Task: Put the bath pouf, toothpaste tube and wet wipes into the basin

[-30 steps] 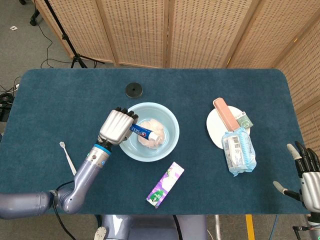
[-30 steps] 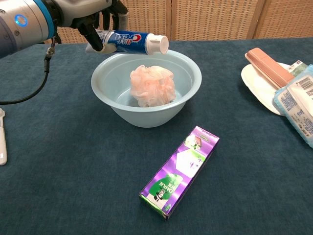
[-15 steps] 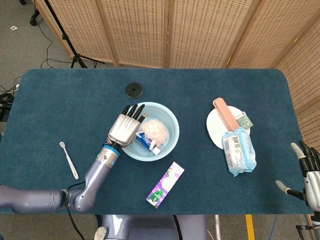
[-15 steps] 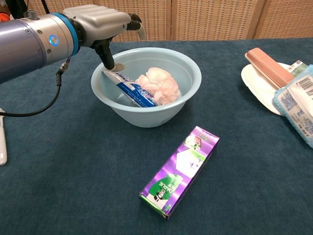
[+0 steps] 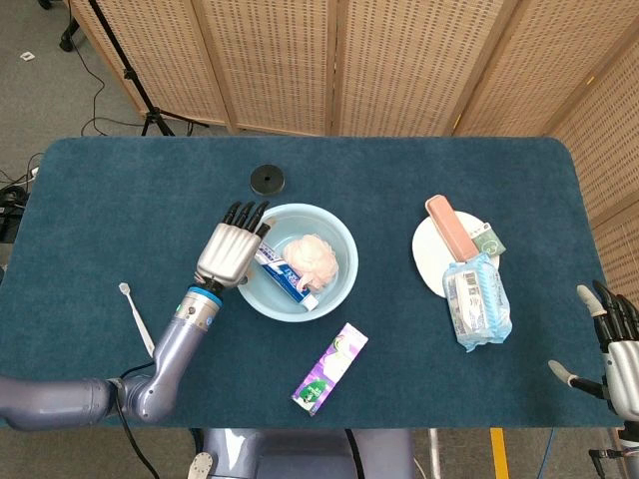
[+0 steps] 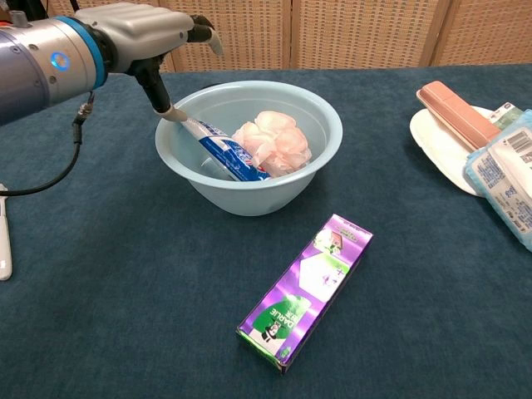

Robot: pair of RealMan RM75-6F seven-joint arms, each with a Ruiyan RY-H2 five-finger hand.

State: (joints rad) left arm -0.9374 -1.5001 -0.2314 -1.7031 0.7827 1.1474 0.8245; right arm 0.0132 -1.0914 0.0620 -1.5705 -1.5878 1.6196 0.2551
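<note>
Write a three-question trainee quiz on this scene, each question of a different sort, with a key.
1. True or false: the toothpaste lies inside the basin beside the pouf.
2. Which task item is outside the basin? A) pouf B) toothpaste C) wipes
3. Fill in: the left hand hovers at the basin's rim holding ____.

Key:
1. True. The tube leans against the inner wall, next to the pouf.
2. C. The wipes lie on the table, partly on the white plate, near the right hand.
3. Nothing. Its fingers are spread above the tube's end.
</note>
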